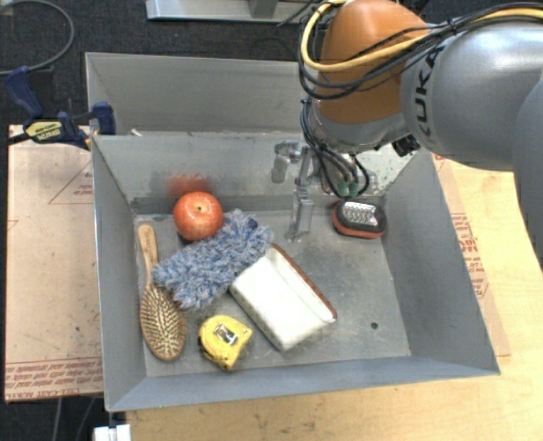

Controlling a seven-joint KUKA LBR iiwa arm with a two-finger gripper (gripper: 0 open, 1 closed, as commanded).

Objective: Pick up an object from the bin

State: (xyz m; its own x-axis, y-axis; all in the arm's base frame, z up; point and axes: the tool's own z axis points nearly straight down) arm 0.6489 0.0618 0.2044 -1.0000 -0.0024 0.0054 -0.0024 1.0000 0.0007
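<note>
Grey metal bin, and the claw hangs near the back wall over bare floor, with nothing visibly in it. Can anyone tell if it's spread or pressed together? I can't from this angle. And which thing is it closest to? (dave)

Can't tell either, so I'd let that one go. Closest is the little red-rimmed black gadget with a silver grid on top, lying flat just beside the claw toward the view's right. Its long axis runs roughly side to side in the view. On the other side, the fuzzy blue cloth runs diagonally, with its upper end near the claw tip. The white block sits just in front of the claw, touching the cloth. The apple, wooden hairbrush and yellow tape measure are well apart on the left. My guess: a small sideways shift to the right puts it over the gadget, and it'd want to grip across the short side. (rob)
</note>
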